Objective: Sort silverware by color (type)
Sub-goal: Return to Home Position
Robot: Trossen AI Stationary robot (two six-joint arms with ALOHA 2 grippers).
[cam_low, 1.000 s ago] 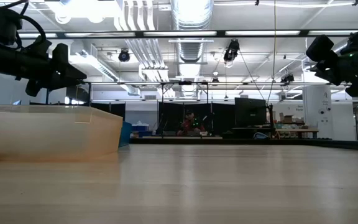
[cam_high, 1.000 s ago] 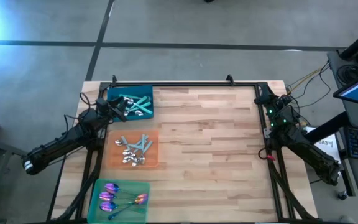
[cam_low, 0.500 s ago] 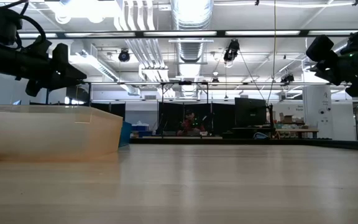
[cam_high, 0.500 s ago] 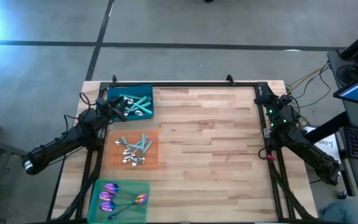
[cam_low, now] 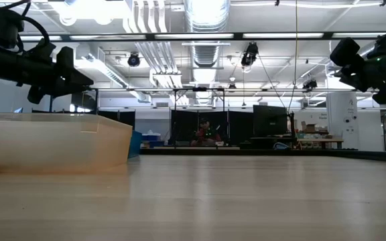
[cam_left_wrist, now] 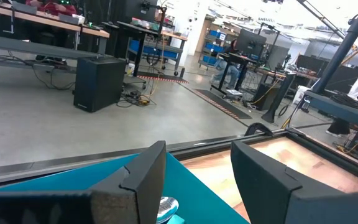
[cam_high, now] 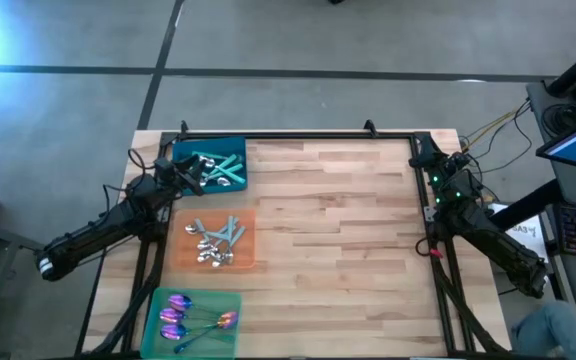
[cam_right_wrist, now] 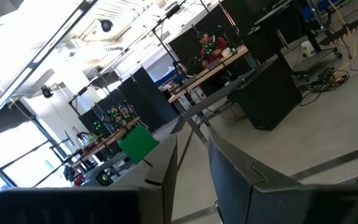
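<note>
1. Left jaws: held above the left edge of the rectangular blue plastic bin [cam_high: 238,148], parted and empty.
2. Bins, in a column on the left side: the blue bin holds teal-handled silver spoons [cam_high: 218,168]; the translucent orange bin [cam_high: 250,218] holds pale-handled silver spoons [cam_high: 213,246]; the green bin [cam_high: 230,302] holds iridescent purple-pink spoons [cam_high: 176,318].
3. Pale wooden plank surface [cam_high: 338,240]: carries all three bins.
4. Right jaws: raised above the surface's right edge, well apart from the bins, narrowly parted and empty.
</note>
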